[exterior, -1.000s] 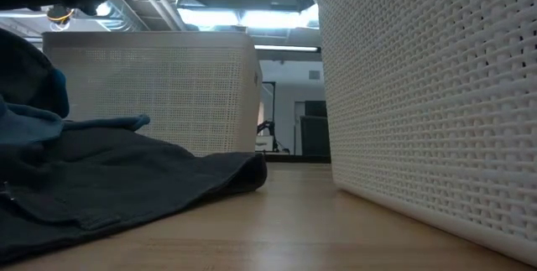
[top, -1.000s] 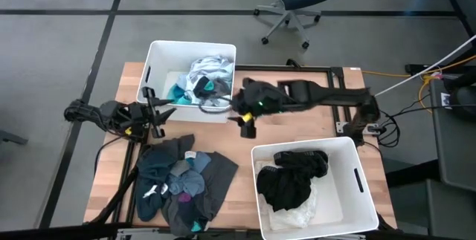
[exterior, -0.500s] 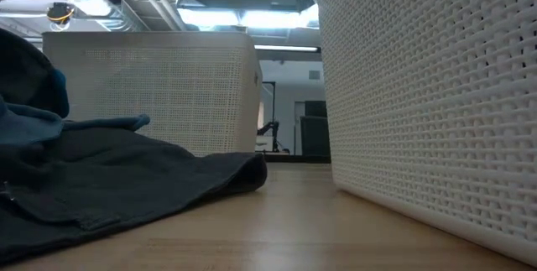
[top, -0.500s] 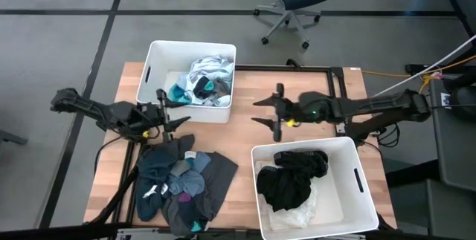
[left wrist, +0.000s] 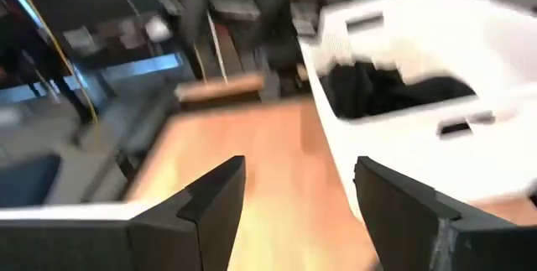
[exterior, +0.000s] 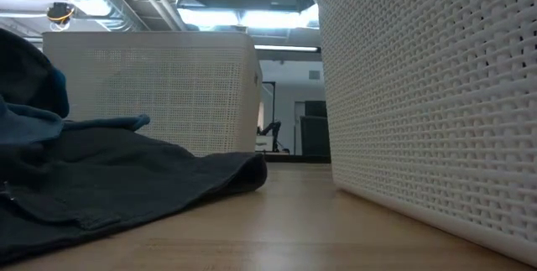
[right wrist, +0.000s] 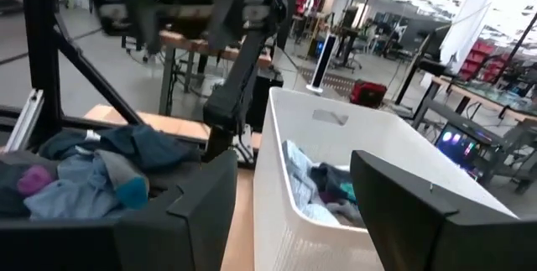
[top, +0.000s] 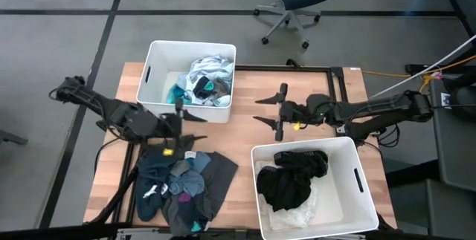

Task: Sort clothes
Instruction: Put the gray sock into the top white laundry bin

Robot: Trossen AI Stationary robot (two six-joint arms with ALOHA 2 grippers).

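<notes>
The left gripper (top: 181,119) hangs with jaws released above the clothes pile (top: 178,183) at the counter's (top: 242,134) near-left corner; the right gripper (top: 277,111), also released, hangs mid-counter.

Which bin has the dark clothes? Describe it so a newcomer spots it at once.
Start at the wooden table in the high view. Two white bins stand on it: one at the far edge near the left arm, one at the near edge below the right arm. The near bin is the one: it holds black garments, while the far bin holds pale and teal pieces.
</notes>
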